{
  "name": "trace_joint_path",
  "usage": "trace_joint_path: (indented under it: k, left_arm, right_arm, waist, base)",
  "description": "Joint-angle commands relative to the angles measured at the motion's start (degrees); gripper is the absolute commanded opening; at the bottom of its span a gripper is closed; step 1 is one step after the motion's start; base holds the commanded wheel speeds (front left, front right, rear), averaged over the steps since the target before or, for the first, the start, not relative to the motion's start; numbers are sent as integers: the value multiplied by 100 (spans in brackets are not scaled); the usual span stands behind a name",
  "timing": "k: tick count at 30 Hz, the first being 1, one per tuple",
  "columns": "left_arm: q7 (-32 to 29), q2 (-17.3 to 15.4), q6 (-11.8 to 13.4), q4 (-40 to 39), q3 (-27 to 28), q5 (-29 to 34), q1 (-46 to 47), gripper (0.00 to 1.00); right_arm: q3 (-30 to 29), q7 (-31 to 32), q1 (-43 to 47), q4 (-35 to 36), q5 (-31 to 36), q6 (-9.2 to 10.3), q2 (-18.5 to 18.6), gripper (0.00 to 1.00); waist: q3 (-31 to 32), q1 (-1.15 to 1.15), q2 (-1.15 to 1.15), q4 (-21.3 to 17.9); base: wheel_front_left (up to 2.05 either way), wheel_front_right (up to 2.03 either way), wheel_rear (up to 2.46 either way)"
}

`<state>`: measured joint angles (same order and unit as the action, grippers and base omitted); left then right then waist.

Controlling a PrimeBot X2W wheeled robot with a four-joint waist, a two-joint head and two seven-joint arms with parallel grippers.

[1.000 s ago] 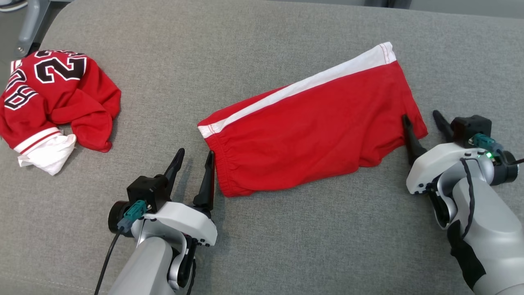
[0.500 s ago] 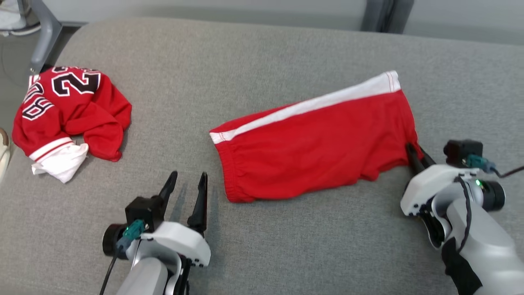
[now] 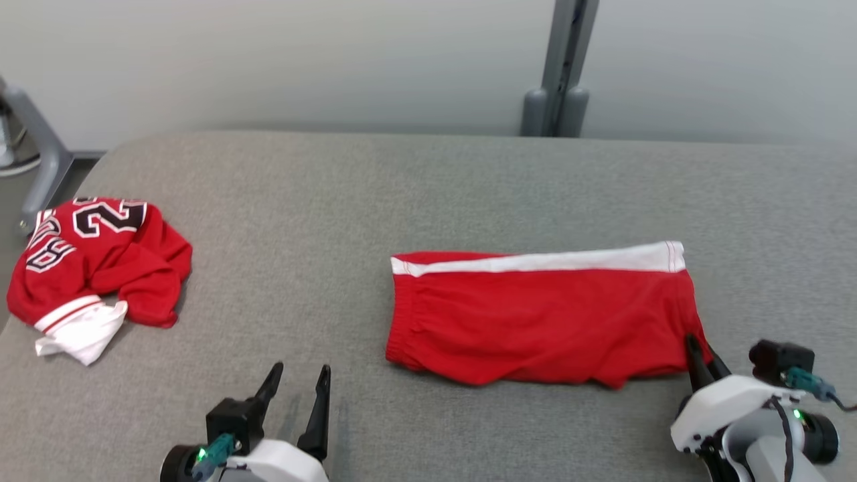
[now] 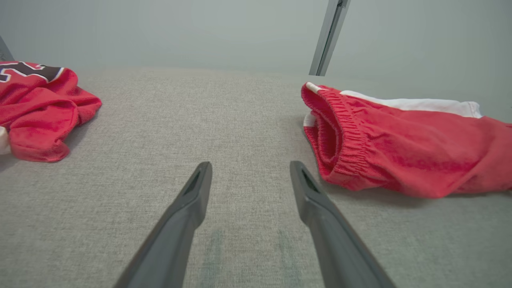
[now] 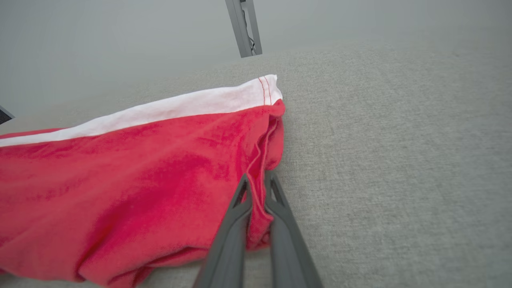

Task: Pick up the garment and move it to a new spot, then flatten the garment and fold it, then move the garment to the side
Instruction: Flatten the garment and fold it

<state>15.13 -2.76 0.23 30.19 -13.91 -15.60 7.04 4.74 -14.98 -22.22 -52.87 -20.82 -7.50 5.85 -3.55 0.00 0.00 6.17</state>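
The garment point(image 3: 542, 314) is a pair of red shorts with a white side stripe, folded flat on the grey padded surface point(image 3: 375, 194). Its elastic waistband faces left point(image 4: 340, 140) and its leg hem faces right point(image 5: 264, 132). My right gripper point(image 3: 699, 351) is shut on the hem's near right corner, with red cloth pinched between its dark fingers point(image 5: 258, 188). My left gripper point(image 3: 298, 388) stands open on bare surface, left of and nearer than the waistband, its fingertips point(image 4: 250, 172) apart with nothing between them.
A crumpled red jersey point(image 3: 100, 261) with black numbers and white trim lies at the far left of the surface point(image 4: 36, 108). A grey post point(image 3: 559, 67) rises behind the far edge against a pale wall. A grey metal leg point(image 3: 40, 147) stands at the left.
My right gripper closed on the shorts' hem corner and holds it. The head camera tilted up, so the whole scene sits lower. The shorts now lie level instead of slanted.
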Motion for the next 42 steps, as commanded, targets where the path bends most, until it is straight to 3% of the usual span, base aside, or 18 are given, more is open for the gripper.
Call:
trace_joint_path:
  k: [1,7,15,21,26,27,28,29,35,42]
  left_arm:
    - [1,-26,-13,-14,28,55,-97,100]
    - [0,-26,-94,-3,9,25,-172,100]
    - [0,-26,-126,34,-137,-89,-139,100]
    - [1,-26,-90,80,-145,-128,-276,100]
    - [1,-26,-89,88,-127,-128,-323,100]
    - [1,-26,-66,78,-113,-132,-335,100]
    - [0,-22,-59,72,-110,-138,-348,100]
    - [0,-20,-54,71,-105,-140,-354,100]
    - [1,-24,-16,33,-6,-61,-306,100]
    - [0,-25,86,-71,128,49,-306,100]
  right_arm:
    - [-66,-28,99,72,60,2,37,0]
    - [-51,-28,76,261,528,2,124,0]
    - [462,-28,-394,593,875,1,1,0]
    - [1605,-28,-483,1024,721,1,-246,0]
    - [2926,-29,-267,1245,-89,1,-273,0]
    - [3199,-28,-247,1230,-297,2,-269,12]
    - [3390,-29,-250,1231,-460,2,-261,93]
    - [3534,-29,-271,1255,-581,2,-255,100]
    - [3580,-28,-234,1293,-805,2,-263,100]
    - [2098,-28,97,1221,-80,2,-272,100]
  waist:
    - [177,0,0,-158]
    - [165,0,0,-123]
    - [133,0,0,301]
    - [227,0,0,758]
    - [239,0,0,999]
    - [239,0,0,1015]
    - [239,0,0,1025]
    - [238,0,0,1026]
    - [251,0,0,753]
    - [312,0,0,194]
  base:
    - [0,0,0]
    - [0,0,0]
    - [0,0,0]
    - [0,0,0]
    - [0,0,0]
    - [0,0,0]
    - [0,0,0]
    - [0,0,0]
    - [0,0,0]
    - [0,0,0]
